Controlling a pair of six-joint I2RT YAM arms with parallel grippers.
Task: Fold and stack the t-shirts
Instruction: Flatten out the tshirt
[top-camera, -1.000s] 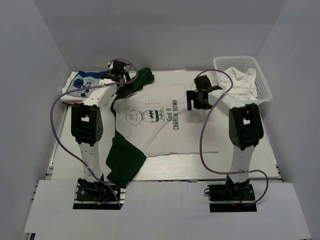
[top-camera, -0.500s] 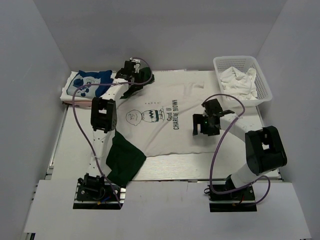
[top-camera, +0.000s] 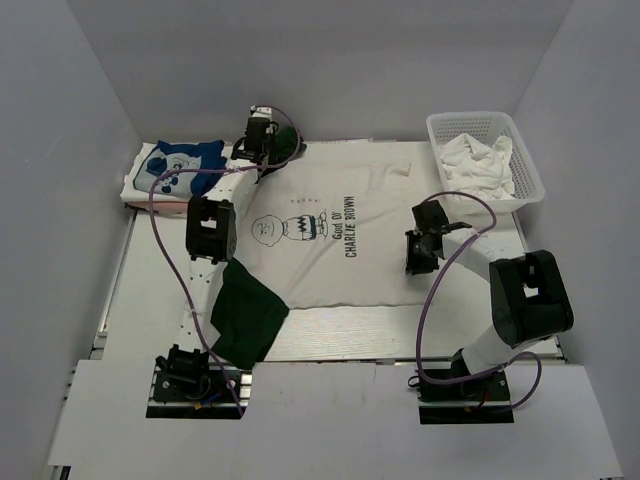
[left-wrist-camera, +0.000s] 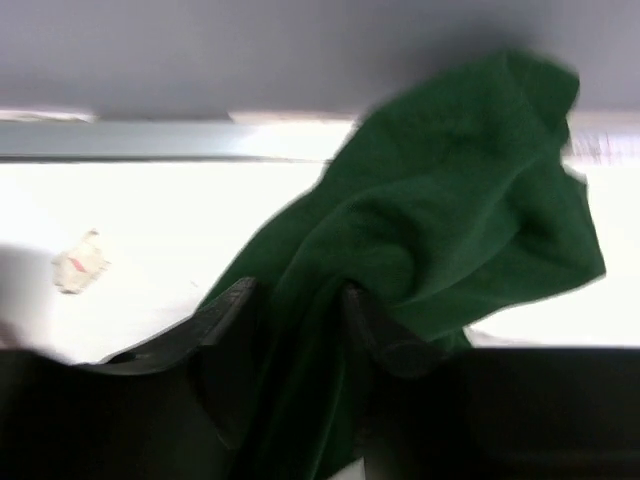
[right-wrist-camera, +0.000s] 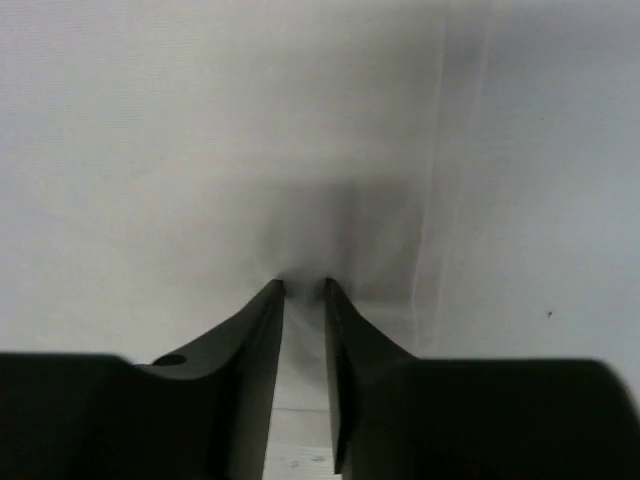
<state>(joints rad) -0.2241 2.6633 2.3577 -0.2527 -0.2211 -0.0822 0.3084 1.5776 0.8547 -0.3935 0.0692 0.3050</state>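
The white Charlie Brown t-shirt (top-camera: 330, 245) lies spread print-up mid-table, one dark green sleeve (top-camera: 245, 315) flopped at its near left. At the far left corner my left gripper (top-camera: 264, 140) is closing on the other green sleeve (left-wrist-camera: 450, 220), which bunches between the jaws of the left gripper (left-wrist-camera: 300, 300). My right gripper (top-camera: 420, 250) sits at the shirt's right edge. In the right wrist view the right gripper (right-wrist-camera: 303, 290) has narrow jaws pinching a small fold of white cloth (right-wrist-camera: 200, 150). A folded white-and-blue cartoon t-shirt (top-camera: 178, 168) rests at the back left.
A white plastic basket (top-camera: 530, 165) at the back right holds crumpled white cloth (top-camera: 478, 160). Grey walls close in the table on three sides. Purple cables loop off both arms over the table's left and right parts.
Left gripper reached the far green sleeve and began closing on it. Right arm swung down from the shirt's far part to its right edge, where its jaws closed on the cloth.
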